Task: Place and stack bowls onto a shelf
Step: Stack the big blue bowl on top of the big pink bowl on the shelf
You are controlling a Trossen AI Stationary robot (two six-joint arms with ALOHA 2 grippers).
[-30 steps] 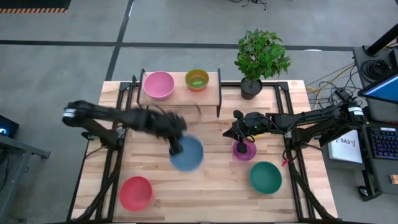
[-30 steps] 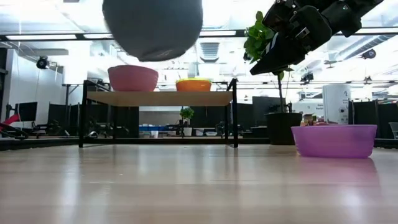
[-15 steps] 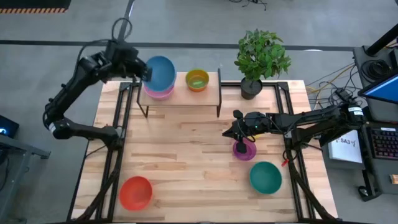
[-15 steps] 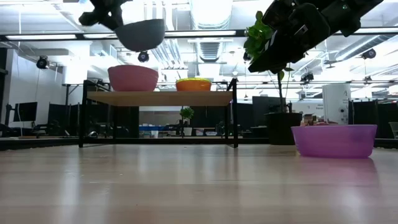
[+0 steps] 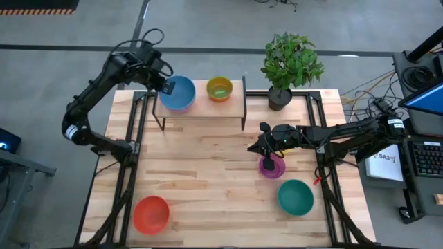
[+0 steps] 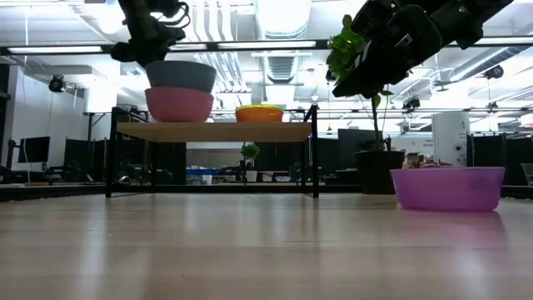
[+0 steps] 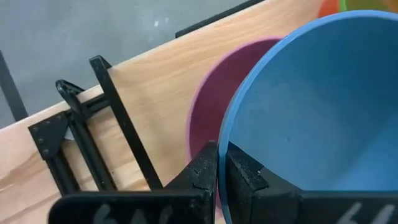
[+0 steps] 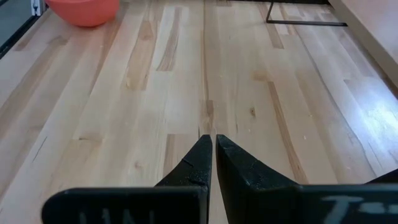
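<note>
Jaws of the left gripper are clamped on the rim of the blue bowl, which sits nested in the pink bowl directly beneath it on the shelf. In the low view the blue bowl appears seated on the pink one, though whether its full weight rests there cannot be told. Just beside those jaws, further along the shelf board, stands the orange bowl with something green inside it (likely the green bowl, though its outline is too small to be sure).

Jaws of the right gripper are closed and hold nothing; they hang above the worktop, beside the purple bowl and well above its rim. The teal bowl lies near them on the side away from the shelf, and the red-orange bowl sits well apart, at the worktop's far front corner on the left arm's side. The potted plant stands off the shelf's end, beyond the right jaws.

My reading: about half the job looks done, with two stacks begun on the shelf. Releasing the blue bowl is the step in hand; purple, teal and red-orange remain on the worktop to be carried over, and what looks like a yellow bowl shows in part under the right arm.
</note>
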